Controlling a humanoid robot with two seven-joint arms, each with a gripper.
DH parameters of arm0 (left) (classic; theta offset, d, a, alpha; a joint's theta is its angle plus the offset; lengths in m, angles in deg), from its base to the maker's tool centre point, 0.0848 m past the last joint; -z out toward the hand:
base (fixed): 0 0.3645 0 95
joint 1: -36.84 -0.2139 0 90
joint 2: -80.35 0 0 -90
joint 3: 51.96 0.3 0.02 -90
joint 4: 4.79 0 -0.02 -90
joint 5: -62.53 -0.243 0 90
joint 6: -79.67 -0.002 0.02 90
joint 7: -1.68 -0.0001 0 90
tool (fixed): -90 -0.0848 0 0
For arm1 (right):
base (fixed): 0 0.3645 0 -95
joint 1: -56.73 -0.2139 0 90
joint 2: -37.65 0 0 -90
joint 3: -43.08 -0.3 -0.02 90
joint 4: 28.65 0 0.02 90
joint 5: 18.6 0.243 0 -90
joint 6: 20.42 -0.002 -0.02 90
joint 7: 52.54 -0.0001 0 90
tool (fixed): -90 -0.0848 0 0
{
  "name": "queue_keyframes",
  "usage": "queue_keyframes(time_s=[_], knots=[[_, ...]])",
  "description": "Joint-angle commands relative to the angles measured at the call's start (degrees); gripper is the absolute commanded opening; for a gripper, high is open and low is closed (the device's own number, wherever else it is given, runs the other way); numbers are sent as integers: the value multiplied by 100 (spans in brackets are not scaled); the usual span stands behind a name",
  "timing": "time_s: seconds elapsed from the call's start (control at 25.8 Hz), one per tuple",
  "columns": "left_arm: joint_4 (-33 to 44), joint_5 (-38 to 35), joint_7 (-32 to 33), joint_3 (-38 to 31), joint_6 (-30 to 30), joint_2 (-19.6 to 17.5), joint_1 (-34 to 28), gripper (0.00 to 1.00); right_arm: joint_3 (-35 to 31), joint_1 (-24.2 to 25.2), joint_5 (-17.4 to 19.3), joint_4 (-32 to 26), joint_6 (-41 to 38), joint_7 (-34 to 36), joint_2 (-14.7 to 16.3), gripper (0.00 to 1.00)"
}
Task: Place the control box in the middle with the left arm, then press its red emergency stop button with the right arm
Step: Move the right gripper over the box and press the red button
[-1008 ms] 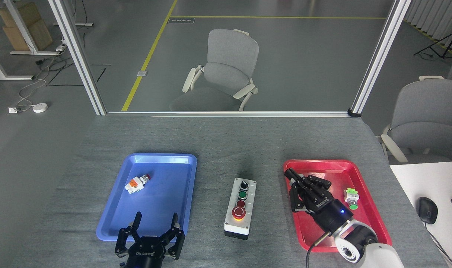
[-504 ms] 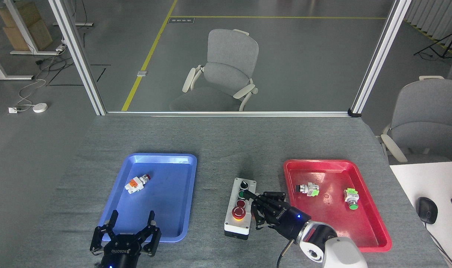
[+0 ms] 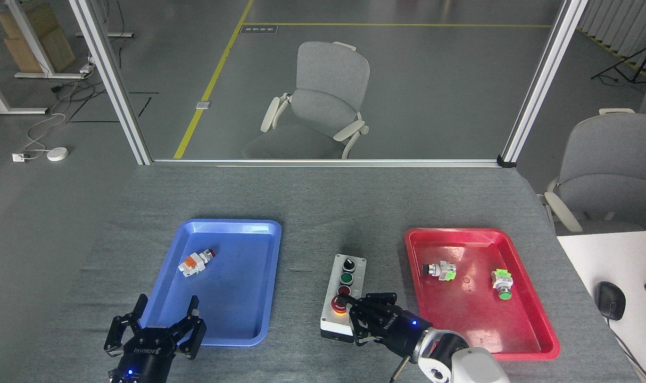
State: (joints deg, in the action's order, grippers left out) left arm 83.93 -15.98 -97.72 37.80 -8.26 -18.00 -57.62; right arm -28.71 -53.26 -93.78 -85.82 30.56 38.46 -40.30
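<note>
Right hand, fingers bunched together, is laid on the large red button of the control box, already set mid-bench between both trays. Only pressing is judged left. Left hand is spread, empty.

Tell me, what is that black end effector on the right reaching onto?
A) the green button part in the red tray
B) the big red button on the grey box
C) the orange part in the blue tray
B: the right end effector has its fingertips at the large red button of the control box, between the two trays.
</note>
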Motion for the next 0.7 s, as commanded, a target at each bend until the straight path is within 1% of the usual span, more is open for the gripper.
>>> queue_keyframes(time_s=[0.0, 0.23, 0.43, 0.5, 0.54, 0.58, 0.62, 0.66], knots=[[-3, 2, -1, -11, 3, 8, 7, 98, 16, 4, -58, 84, 0, 6, -28, 0], [-3, 2, -1, -20, 12, 35, 7, 98, 69, 4, -199, 242, 0, 6, -89, 0], [-3, 2, 8, -20, 21, 35, 24, 98, 104, 4, -199, 330, 17, 6, -89, 0], [-3, 2, 8, -37, 30, 43, 33, 98, 60, -5, -128, 321, 52, 32, -98, 0], [-3, 2, 8, -46, 39, 35, 51, 98, 25, -14, -84, 277, 52, 59, -107, 10], [-3, 2, 8, -55, 47, 35, 59, 98, 7, -31, -23, 233, 61, 76, -115, 31], [-3, 2, 17, -64, 83, 35, 68, 98, -19, -67, 144, 189, 79, 103, -124, 45], [-3, 2, 52, -64, 126, 26, 77, 98, -107, -93, 434, 128, 87, 182, -133, 67]])
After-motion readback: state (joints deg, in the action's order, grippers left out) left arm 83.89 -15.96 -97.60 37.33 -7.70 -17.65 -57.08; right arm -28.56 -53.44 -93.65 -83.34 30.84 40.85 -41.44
